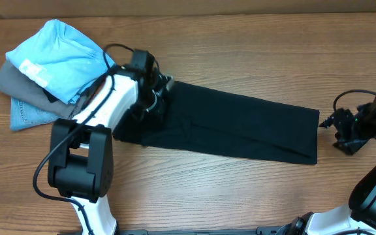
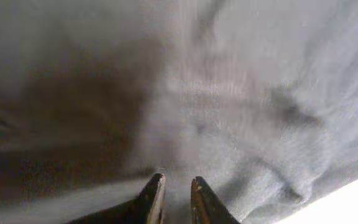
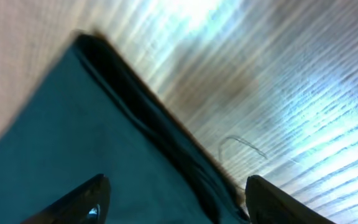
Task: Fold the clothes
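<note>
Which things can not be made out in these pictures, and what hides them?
- Overhead: fingertips of the left gripper, hidden by its wrist over the black T-shirt.
- Left wrist: whether cloth is pinched; fabric blurred.
- Right wrist: fingers of the right gripper, cut by bottom edge.
- Overhead: grey garment, mostly under light blue shirt.

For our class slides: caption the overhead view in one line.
Left jaws over one end of the long-folded black T-shirt; right jaws beside the other.

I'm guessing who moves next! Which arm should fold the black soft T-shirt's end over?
Probably the right arm: jaws open at the edge of the black soft-fabric T-shirt. The left arm has jaws nearly shut over flat cloth.
</note>
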`<act>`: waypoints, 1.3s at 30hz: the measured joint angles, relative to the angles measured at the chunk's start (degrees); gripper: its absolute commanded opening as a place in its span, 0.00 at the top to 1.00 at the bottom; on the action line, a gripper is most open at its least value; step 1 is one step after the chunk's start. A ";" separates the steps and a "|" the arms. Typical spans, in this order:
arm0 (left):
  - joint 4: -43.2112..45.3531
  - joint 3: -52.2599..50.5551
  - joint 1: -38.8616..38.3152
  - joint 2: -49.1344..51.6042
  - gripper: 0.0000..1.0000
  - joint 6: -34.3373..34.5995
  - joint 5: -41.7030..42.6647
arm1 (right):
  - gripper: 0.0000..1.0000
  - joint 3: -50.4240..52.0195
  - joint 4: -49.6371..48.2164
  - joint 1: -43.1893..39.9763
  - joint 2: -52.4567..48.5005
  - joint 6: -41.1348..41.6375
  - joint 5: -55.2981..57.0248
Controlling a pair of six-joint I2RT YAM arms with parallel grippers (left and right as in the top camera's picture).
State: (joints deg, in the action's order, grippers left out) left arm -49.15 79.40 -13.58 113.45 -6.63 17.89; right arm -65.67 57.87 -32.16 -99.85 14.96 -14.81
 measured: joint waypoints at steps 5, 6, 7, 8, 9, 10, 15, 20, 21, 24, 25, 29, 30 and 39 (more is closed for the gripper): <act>1.62 -3.43 0.26 0.00 0.75 0.02 -0.31 | 0.28 5.51 -4.63 0.00 0.00 -1.46 -0.04; 1.62 -3.69 0.52 0.00 0.75 0.02 -0.50 | 0.29 6.73 -6.10 0.00 0.00 -1.75 -0.28; 1.62 -3.82 0.76 0.00 0.75 0.02 -0.72 | 0.29 7.82 -7.74 0.00 0.00 -2.16 -0.74; 1.64 -3.85 0.96 0.00 0.75 0.02 -0.81 | 0.31 8.94 -9.62 0.00 0.00 -2.73 -1.40; 1.70 -3.85 1.25 0.00 0.75 0.02 -0.96 | 0.32 10.08 -11.39 0.00 0.00 -3.28 -2.14; 1.86 -3.85 1.38 0.00 0.75 0.04 -1.07 | 0.32 10.75 -12.70 0.00 0.28 -3.63 -3.02; 2.47 -3.89 1.36 0.00 0.75 0.04 -1.38 | 0.40 15.08 -20.13 0.46 2.40 -5.25 -7.58; 2.51 -3.91 1.36 0.00 0.75 0.02 -1.42 | 0.67 17.27 -22.34 2.69 2.60 -8.04 -12.15; 2.49 -3.91 1.36 0.00 0.75 0.04 -1.44 | 0.77 17.68 -22.40 3.32 2.51 -8.70 -12.90; 2.47 -3.91 1.36 0.00 0.76 0.02 -1.57 | 0.94 18.29 -20.98 4.28 1.70 -9.14 -13.90; 2.45 -3.91 1.36 0.00 0.76 0.02 -1.60 | 0.96 18.27 -20.31 4.28 1.53 -9.18 -14.14; 2.01 -3.93 1.36 0.00 0.83 0.07 -1.60 | 0.96 16.94 -15.78 3.65 1.49 -8.76 -14.73; 2.01 -3.93 1.36 0.00 0.83 0.04 -1.60 | 0.96 16.06 -14.40 3.41 1.49 -8.76 -14.60; -3.50 -1.31 1.36 0.00 0.87 0.04 -1.64 | 0.96 -1.18 -1.97 2.56 4.92 -7.69 -7.04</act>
State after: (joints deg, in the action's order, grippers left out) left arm -52.64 78.08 -12.23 113.45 -6.59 16.25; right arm -66.85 55.90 -29.61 -94.94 7.27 -21.85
